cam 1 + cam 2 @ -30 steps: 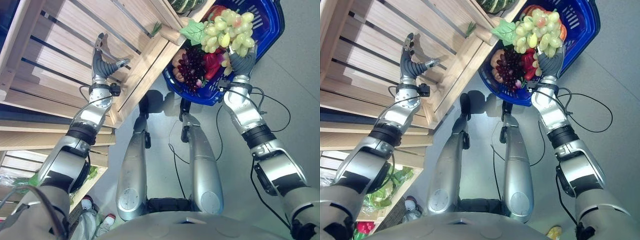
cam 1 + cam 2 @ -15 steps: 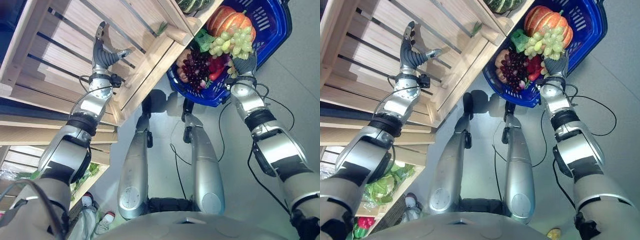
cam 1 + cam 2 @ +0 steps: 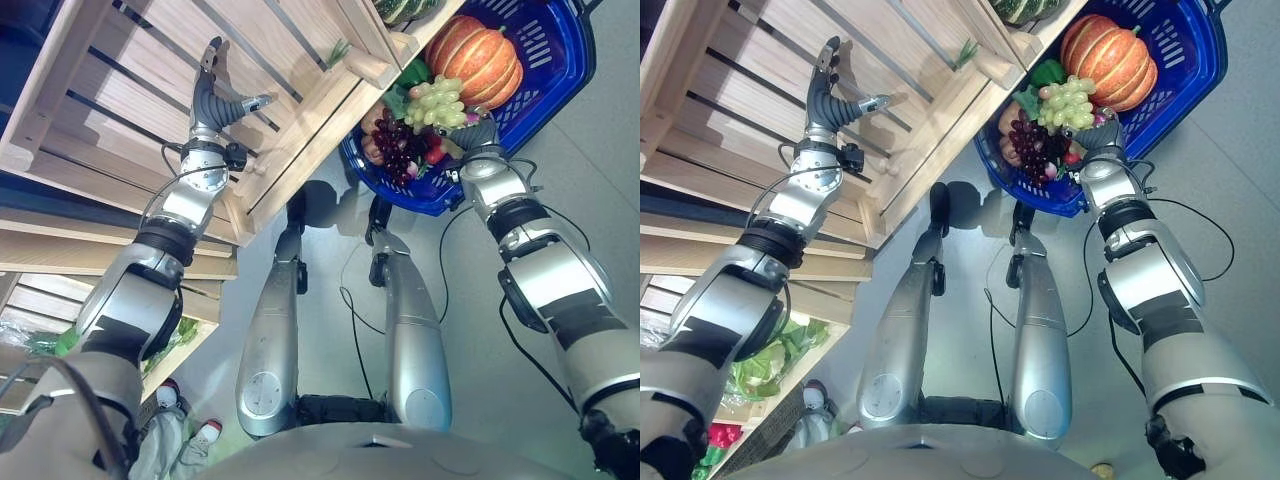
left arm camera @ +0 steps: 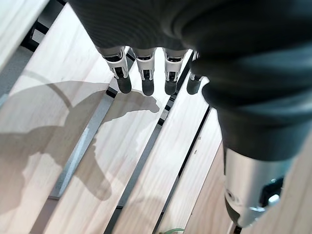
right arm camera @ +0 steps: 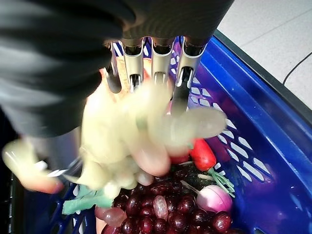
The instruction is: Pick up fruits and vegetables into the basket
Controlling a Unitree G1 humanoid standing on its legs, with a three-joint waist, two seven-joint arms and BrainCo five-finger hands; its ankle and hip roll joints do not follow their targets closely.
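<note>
A blue basket (image 3: 548, 40) stands on the floor beside the wooden crates. It holds an orange pumpkin (image 3: 480, 50), purple grapes (image 3: 398, 140), a red pepper (image 5: 202, 153) and a radish (image 5: 212, 200). A bunch of green grapes (image 3: 437, 98) rests on top of the pile. My right hand (image 3: 480, 135) is down inside the basket just beside that bunch. In the right wrist view its fingers (image 5: 156, 63) are straight and the green grapes (image 5: 141, 131) are a blur under the palm. My left hand (image 3: 212, 100) is open over the slats of an empty wooden crate (image 4: 146, 161).
A dark green squash (image 3: 400, 8) lies in the upper crate next to the basket. The crate's wooden corner (image 3: 330, 110) stands between my two hands. Leafy greens (image 3: 765, 370) fill a lower shelf at the left. A person's shoes (image 3: 205, 432) are near my left side.
My right hand has come down into the basket with the green grapes, which now lie on the pile. The pumpkin has come into sight. The camera has shifted a little.
</note>
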